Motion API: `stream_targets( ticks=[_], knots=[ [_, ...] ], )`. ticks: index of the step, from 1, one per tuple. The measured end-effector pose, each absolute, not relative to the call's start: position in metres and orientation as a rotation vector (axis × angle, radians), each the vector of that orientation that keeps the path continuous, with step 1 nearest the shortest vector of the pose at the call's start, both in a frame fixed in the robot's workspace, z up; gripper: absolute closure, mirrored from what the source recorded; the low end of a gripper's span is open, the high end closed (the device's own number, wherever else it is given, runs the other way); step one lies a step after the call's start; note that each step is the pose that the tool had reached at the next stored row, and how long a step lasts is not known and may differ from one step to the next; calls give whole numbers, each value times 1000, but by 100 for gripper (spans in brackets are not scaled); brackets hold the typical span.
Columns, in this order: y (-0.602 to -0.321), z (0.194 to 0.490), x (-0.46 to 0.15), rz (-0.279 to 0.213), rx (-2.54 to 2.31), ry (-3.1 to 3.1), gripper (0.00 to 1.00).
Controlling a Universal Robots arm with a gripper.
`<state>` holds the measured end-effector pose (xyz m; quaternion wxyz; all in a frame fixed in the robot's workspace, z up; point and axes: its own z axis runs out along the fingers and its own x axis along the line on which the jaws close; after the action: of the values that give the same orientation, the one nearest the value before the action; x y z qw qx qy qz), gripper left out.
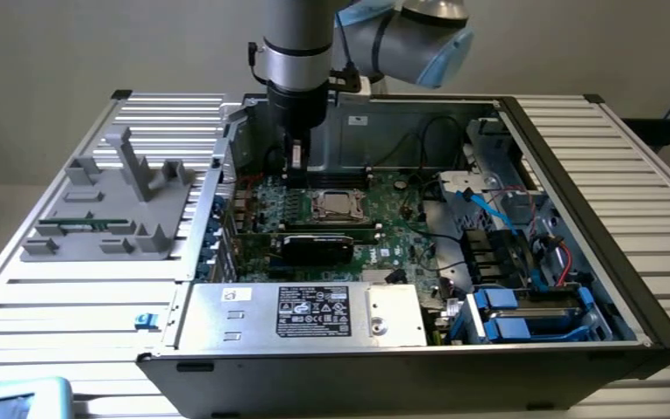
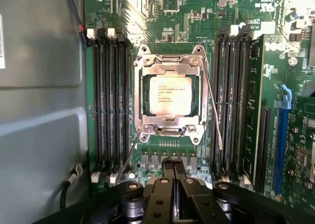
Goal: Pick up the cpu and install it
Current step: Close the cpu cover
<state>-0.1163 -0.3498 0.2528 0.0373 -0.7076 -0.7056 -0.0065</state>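
Observation:
The cpu [image 2: 170, 95] lies flat inside the socket frame [image 2: 170, 129] on the green motherboard [image 2: 197, 22], its pale metal top with printed text facing up. In the exterior view the cpu [image 1: 338, 204] sits at the middle of the open computer case [image 1: 579, 157]. My gripper [image 2: 173, 166] hangs above the board a little to one side of the socket, fingers [image 2: 168, 171] pressed together with nothing between them. In the exterior view the gripper [image 1: 294, 164] is just beyond the socket, on the exterior view's left of it.
Dark memory slots [image 2: 110, 101] flank the socket on both sides, and a thin metal lever [image 2: 214, 111] stands loose along one edge. A power supply box with a white label [image 1: 311, 312] fills the case's near side. A grey fixture [image 1: 114, 205] stands on the slatted table at the exterior view's left.

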Motion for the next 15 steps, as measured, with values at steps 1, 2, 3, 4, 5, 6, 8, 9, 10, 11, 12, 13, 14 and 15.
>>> stream_targets(
  ticks=[1,2,3,4,5,6,8,9,10,11,12,13,14,15],
  knots=[
    [-350,257,-117,-20,-2172,-2166,88],
    [-350,262,-119,-20,-2172,-2165,88],
    [-350,266,-120,-20,-2171,-2165,88],
    [-350,271,-121,-21,-2171,-2165,88],
    [-350,275,-122,-21,-2171,-2165,88],
    [-350,280,-123,-22,-2171,-2165,88],
    [-350,284,-124,-24,-2170,-2164,88],
    [-350,284,-124,-25,-2169,-2164,88],
    [-350,284,-124,-25,-2169,-2163,88],
    [-350,284,-124,-25,-2169,-2163,88],
    [-350,284,-124,-25,-2169,-2163,88],
    [-350,284,-124,-25,-2169,-2163,88],
    [-350,284,-124,-25,-2169,-2163,88],
    [-350,284,-125,-26,-2170,-2163,88]
  ],
)
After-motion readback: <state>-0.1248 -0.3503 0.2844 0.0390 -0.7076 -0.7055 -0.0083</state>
